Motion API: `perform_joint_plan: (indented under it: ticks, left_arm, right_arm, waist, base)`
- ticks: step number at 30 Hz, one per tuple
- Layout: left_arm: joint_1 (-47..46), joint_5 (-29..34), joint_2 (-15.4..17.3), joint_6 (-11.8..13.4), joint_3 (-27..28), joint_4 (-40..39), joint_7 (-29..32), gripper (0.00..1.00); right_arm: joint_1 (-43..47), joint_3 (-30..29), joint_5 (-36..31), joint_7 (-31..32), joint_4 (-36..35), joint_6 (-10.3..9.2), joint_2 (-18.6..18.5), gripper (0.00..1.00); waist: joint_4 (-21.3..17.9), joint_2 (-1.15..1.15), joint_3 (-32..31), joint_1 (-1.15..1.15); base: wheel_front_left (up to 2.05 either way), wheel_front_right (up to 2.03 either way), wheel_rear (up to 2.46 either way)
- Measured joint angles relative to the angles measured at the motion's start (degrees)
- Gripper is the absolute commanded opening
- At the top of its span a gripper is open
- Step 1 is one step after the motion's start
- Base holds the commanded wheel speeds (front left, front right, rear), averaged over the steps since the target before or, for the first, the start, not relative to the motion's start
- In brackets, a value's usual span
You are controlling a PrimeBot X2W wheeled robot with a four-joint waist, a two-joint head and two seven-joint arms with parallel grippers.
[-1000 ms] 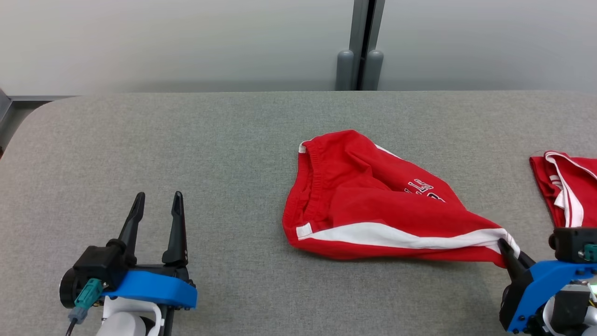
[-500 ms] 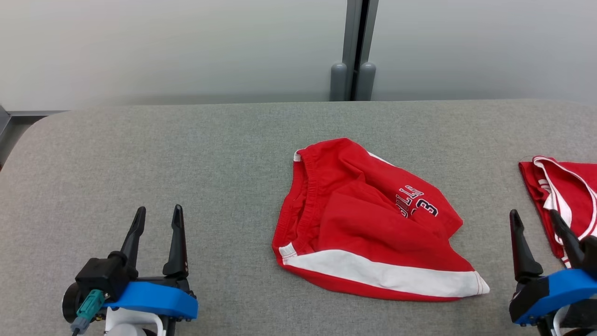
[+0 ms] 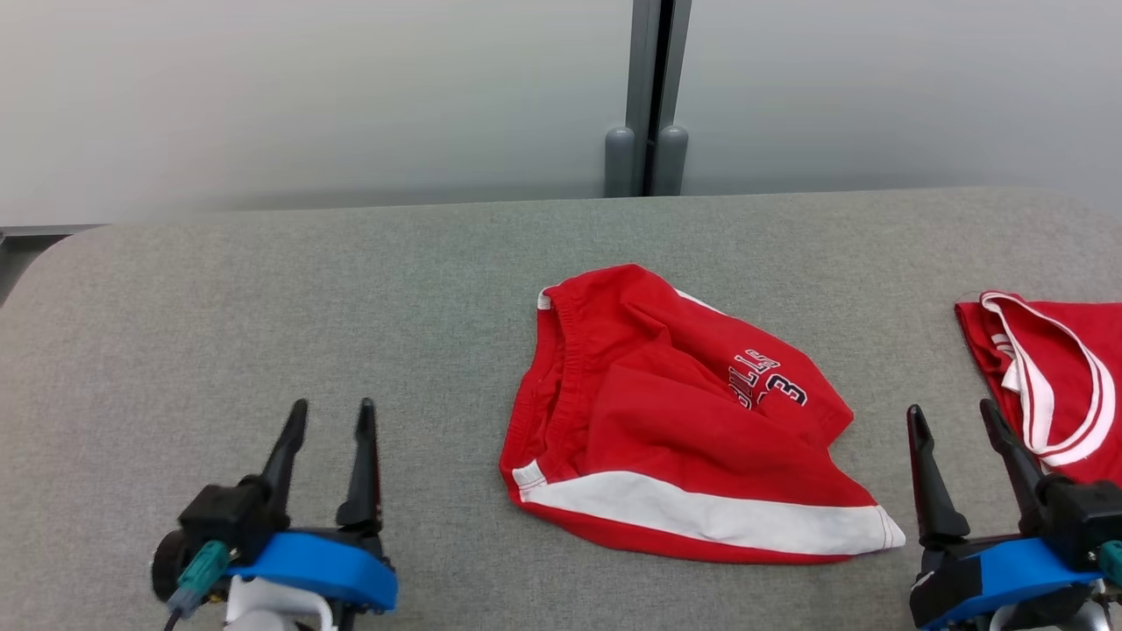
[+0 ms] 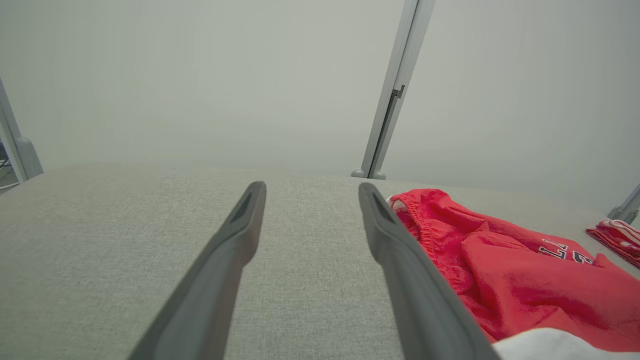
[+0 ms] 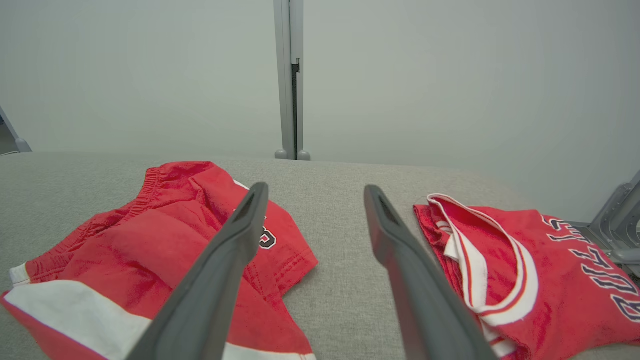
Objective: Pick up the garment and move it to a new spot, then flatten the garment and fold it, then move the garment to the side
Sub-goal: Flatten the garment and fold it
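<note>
red shorts [image 3: 684, 421] lie rumpled on the table [image 3: 263, 307]; flattening seems next. left gripper [image 3: 333, 405] and right gripper [image 3: 951, 408] hover, fingers spread and empty; each should pinch a hem corner.

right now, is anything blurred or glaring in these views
Head view: soft even light, no glare, crumpled red-and-white fabric shorts sharp. Left wrist view: near dark fingers soft, grey wall post appears tilted. Right wrist view: fingers equally soft, red fabric jersey lettering readable.
</note>
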Motion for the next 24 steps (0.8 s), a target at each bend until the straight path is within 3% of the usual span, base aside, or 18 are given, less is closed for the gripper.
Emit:
perform_joint_plan:
  ticks: [5, 10, 18, 24]
  left_arm:
    - [-7.44, 0.85, -2.76, -2.56, -5.55, 5.32, 5.83, 1.00]
    - [-18.41, 2.29, -5.11, -4.08, -10.21, 16.27, 11.22, 1.00]
    - [-28.05, 2.36, -6.35, -3.91, -10.91, 29.96, 16.53, 1.00]
    - [-32.61, 2.65, -5.52, 0.40, -10.12, 37.77, 19.62, 1.00]
  right_arm:
    - [-0.69, 1.53, 0.51, 0.02, 0.71, 0.00, 0.05, 1.00]
    - [-3.28, 5.46, 1.33, -0.03, 1.85, 0.01, 0.11, 1.00]
    - [-6.30, 9.36, 2.81, -1.12, 3.31, 0.00, 0.11, 1.00]
    - [-7.97, 11.56, 3.83, -2.74, 5.21, 0.00, 0.12, 1.00]
  waist:
    - [-1.05, 0.00, 1.12, 0.00]
    - [-4.46, 0.00, 3.46, 0.00]
    - [-10.36, 0.00, 7.21, 0.01]
    - [-13.86, 0.00, 9.66, 0.01]
  base:
    - [0.00, 0.00, 0.00]
    - [0.00, 0.00, 0.00]
    - [0.00, 0.00, 0.00]
    - [0.00, 0.00, 0.00]
